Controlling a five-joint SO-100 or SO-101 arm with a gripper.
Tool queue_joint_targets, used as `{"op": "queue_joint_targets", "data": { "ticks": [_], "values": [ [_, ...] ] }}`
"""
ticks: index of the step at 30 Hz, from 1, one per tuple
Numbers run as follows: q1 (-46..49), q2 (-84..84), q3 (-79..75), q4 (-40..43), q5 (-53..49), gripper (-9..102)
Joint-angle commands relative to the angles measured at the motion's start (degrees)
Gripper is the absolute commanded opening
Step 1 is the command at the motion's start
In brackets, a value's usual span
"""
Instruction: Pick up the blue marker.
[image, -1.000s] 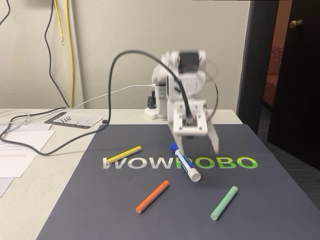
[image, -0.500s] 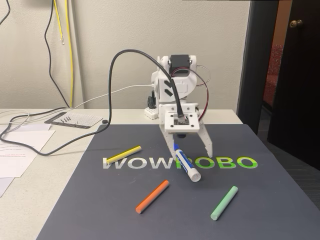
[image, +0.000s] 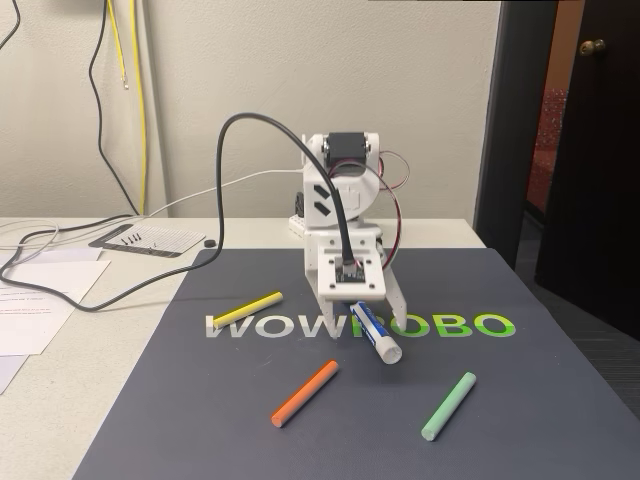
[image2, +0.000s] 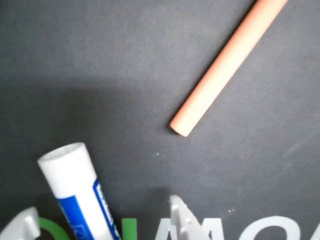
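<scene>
The blue marker (image: 376, 333) lies on the dark mat, a thick white barrel with a blue label band, its cap end hidden under the gripper. My gripper (image: 372, 313) is low over that end, open, one finger on each side of the barrel. In the wrist view the marker (image2: 75, 195) runs up from the bottom edge between my two white fingertips (image2: 182, 222). A gap shows between the barrel and the right one. The gripper (image2: 102, 226) is not closed on it.
On the dark mat (image: 150, 400) an orange stick (image: 305, 392) (image2: 227, 65) lies in front of the marker. A yellow stick (image: 248, 309) is at left and a green stick (image: 448, 405) at right. Papers and cables (image: 60, 270) are left of the mat. A dark door (image: 590, 150) stands at right.
The arm has come down and shifted slightly left over the marker's cap end. The fingers now sit lower, straddling the barrel. The marker has not moved.
</scene>
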Motion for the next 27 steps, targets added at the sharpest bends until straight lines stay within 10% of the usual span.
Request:
{"op": "queue_joint_targets", "data": {
  "ticks": [1, 11, 18, 27],
  "values": [
    [-0.18, 0.7, -2.37, 4.75, -0.35, 34],
    [-2.46, 0.09, -2.37, 10.81, -1.23, 33],
    [-5.27, -0.44, -2.29, 11.43, 0.44, 3],
    [-5.36, -0.62, -2.29, 11.34, 1.41, 0]
  ]
}}
